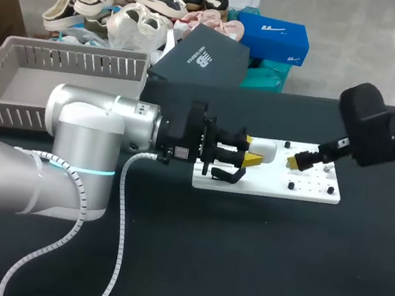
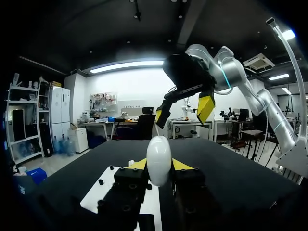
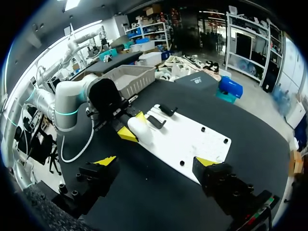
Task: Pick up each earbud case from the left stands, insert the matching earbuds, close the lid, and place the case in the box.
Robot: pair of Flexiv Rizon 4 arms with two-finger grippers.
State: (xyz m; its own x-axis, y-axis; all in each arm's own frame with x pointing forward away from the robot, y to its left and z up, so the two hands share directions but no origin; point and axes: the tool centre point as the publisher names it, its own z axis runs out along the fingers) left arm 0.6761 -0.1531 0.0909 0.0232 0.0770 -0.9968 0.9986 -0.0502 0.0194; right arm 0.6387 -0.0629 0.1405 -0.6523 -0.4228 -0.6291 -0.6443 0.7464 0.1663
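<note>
1. The left gripper (image 1: 246,158) reaches in flat, low over the table. Its fingers squeeze the one white case (image 1: 265,151) from both sides, over the edge of the one white board (image 1: 310,191).
2. The right gripper (image 1: 298,161) points down at a slant near the case. Its fingers are wide apart and hold nothing.
3. One gray box (image 1: 11,101) sits well apart.

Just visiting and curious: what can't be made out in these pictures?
- Head view: the left claw covers much of the white case it grips.
- Left wrist view: the case's lid seam does not show.
- All views: any earbuds on the white board, too small to find.
</note>
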